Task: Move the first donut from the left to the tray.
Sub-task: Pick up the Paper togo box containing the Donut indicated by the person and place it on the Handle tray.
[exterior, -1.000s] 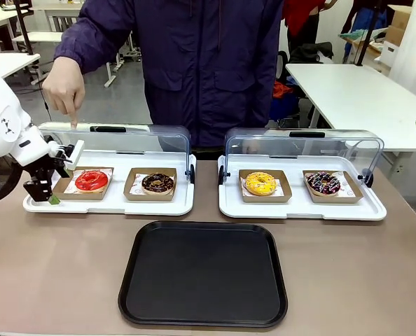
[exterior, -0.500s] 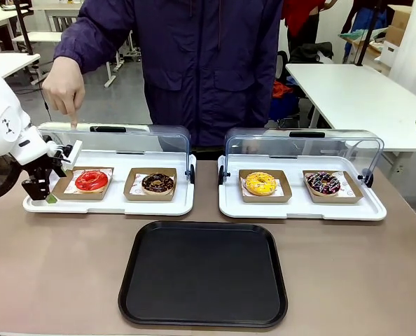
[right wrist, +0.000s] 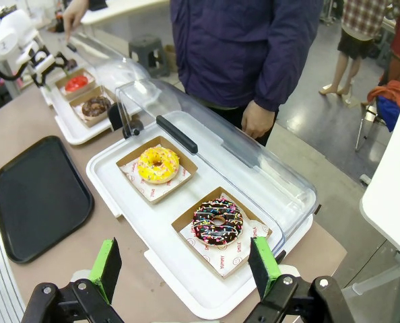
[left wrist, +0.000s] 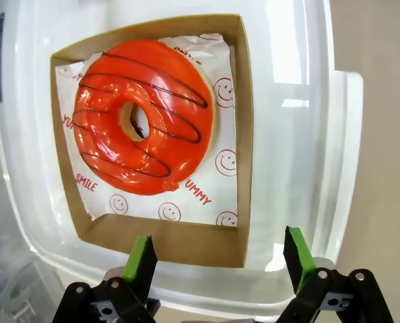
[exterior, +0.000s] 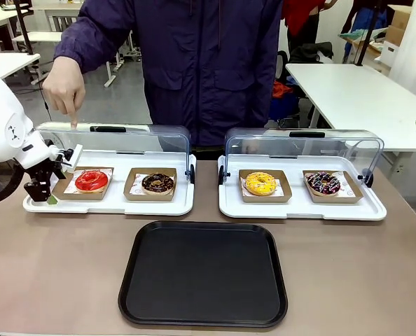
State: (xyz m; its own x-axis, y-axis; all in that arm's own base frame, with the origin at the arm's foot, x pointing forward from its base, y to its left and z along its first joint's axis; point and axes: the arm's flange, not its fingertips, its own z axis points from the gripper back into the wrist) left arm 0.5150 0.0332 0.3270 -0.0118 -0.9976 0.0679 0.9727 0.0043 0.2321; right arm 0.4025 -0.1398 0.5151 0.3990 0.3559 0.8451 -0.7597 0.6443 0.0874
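Left gripper (left wrist: 220,254): green pads (left wrist: 141,258) spread wide, gripping nothing, either side of one wall of the shallow brown cardboard holder (left wrist: 173,242); can't tell if they touch it. In the holder, on white printed paper, is the glossy red-glazed ring donut (left wrist: 143,128) with thin dark stripes. In the front view this gripper is low at the left end of the left white plastic tray (exterior: 110,205), just beside the holder. The tray's clear domed lid (exterior: 124,143) is swung up on the far side. The person's hand (exterior: 64,87) points a finger down at the lid's far-left corner. A chocolate-brown donut (exterior: 157,183) sits in its own holder just right of the red one.

The large flat black rectangular tray (exterior: 204,273) lies bare on the near middle of the brown table (exterior: 54,266), well apart from the red donut.

Right gripper (right wrist: 186,264): fingers wide apart, empty, raised high, off to the right of the right white tray (right wrist: 119,171), which holds a yellow donut (right wrist: 158,165) and a dark sprinkled donut (right wrist: 217,222).
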